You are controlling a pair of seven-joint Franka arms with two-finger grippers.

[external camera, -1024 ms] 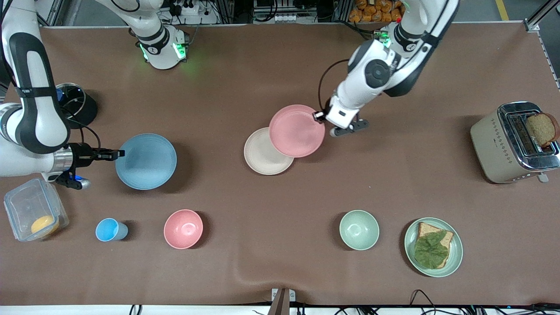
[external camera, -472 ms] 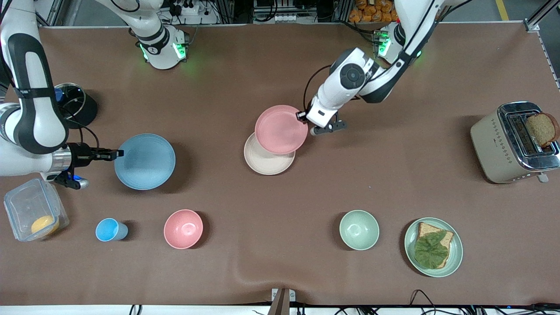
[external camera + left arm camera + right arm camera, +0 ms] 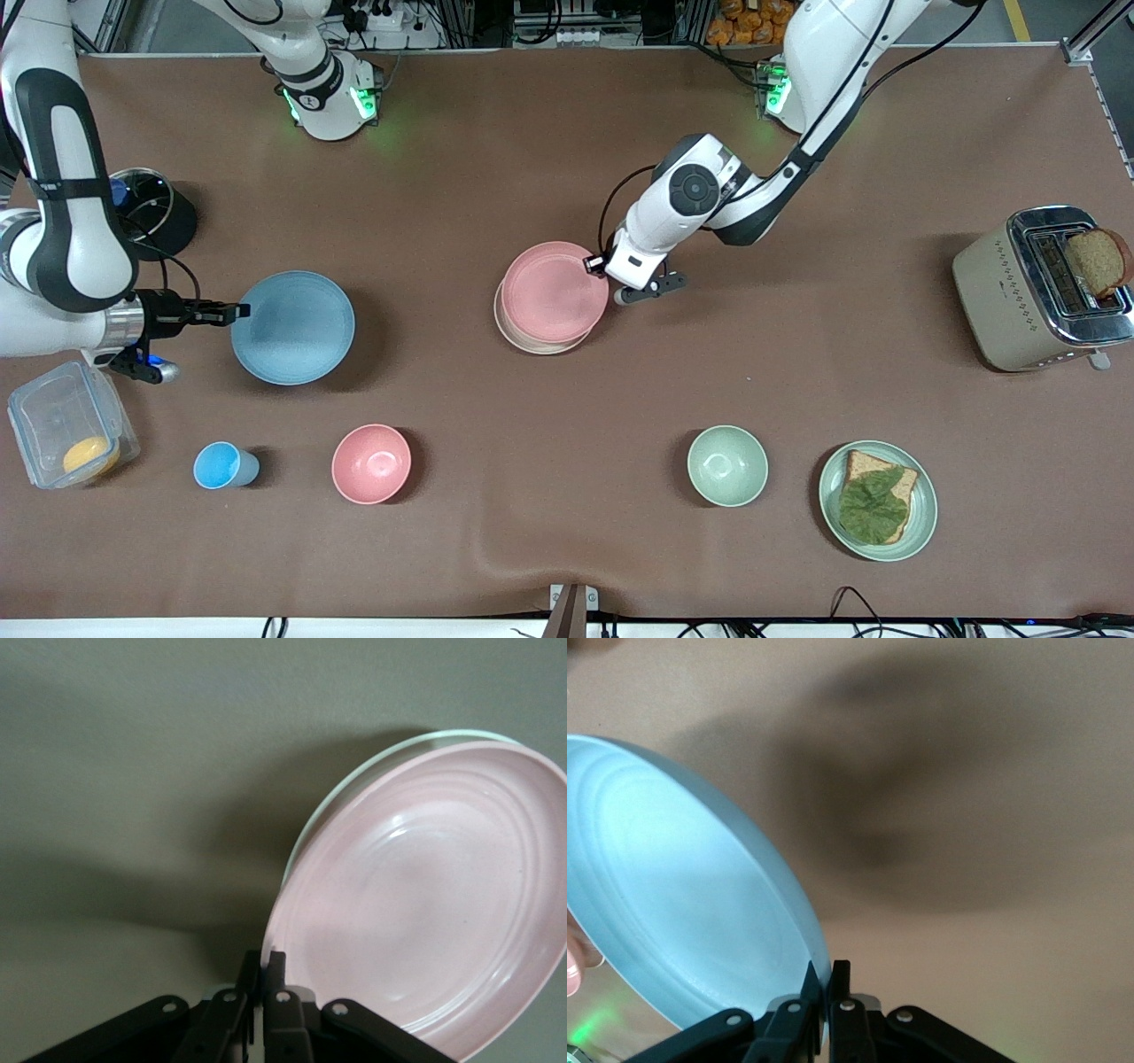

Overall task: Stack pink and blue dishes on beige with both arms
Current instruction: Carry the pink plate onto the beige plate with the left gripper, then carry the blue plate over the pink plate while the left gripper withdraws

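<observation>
The pale pink plate (image 3: 554, 293) hangs just over the beige plate (image 3: 532, 342), covering nearly all of it; only a thin cream edge shows. My left gripper (image 3: 595, 262) is shut on the pink plate's rim, seen up close in the left wrist view (image 3: 264, 961), with the pink plate (image 3: 425, 904) filling the right part of that view and the beige plate's rim (image 3: 372, 762) peeking under it. The light blue plate (image 3: 293, 327) is held off the table toward the right arm's end. My right gripper (image 3: 232, 311) is shut on its rim, as the right wrist view shows (image 3: 827, 973) with the blue plate (image 3: 673, 912).
A small blue cup (image 3: 223, 465), a pink bowl (image 3: 371, 463), a green bowl (image 3: 727, 465) and a green plate with bread (image 3: 877, 500) line the row nearest the front camera. A toaster (image 3: 1041, 288) stands at the left arm's end; a clear box (image 3: 66, 434) and dark pot (image 3: 151, 208) at the right arm's.
My left arm has carried the pink plate from beside the beige plate to almost squarely over it and lower. The right gripper and blue plate have barely moved.
</observation>
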